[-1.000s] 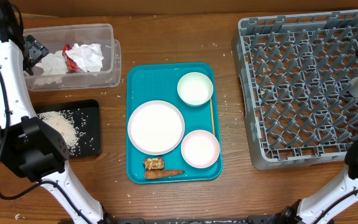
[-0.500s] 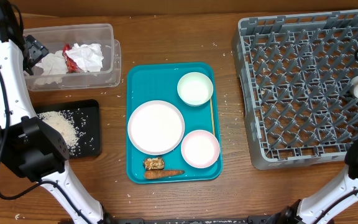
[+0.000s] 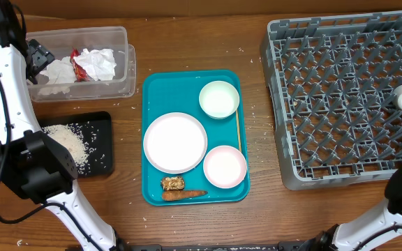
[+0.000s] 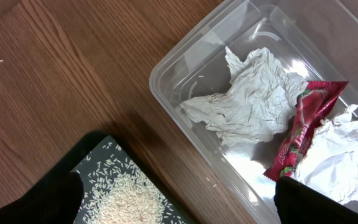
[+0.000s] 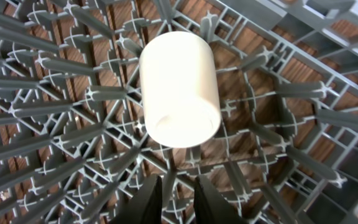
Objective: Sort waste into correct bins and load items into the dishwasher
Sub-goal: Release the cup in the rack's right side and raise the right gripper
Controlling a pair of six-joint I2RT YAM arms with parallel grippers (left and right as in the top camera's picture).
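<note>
The right gripper (image 5: 178, 194) hangs over the rack (image 5: 55, 143). Its fingers are parted by a narrow gap and nothing is between them. Just ahead of the fingertips the cup (image 5: 179, 87) rests among the pegs, clear of both fingers.

The left gripper (image 4: 179, 186) is spread wide and holds nothing. It hovers over the strip of table (image 4: 73, 62) between the tub (image 4: 166, 68) and the black tray (image 4: 95, 155). Ahead of one finger, inside the tub, lie two crumpled napkins (image 4: 253, 102) with the wrapper (image 4: 303, 124) between them, touching both. Beside the other finger, rice (image 4: 129, 202) is heaped on the black tray, with loose grains around the heap.

The teal tray (image 3: 152, 87) lies between the two grippers, well apart from both. It carries the plate (image 3: 175, 142), a bowl (image 3: 219, 99) and a second bowl (image 3: 225, 166). The lump (image 3: 173, 183) and the carrot stick (image 3: 183, 195) lie just beside each other at the tray's near edge.
</note>
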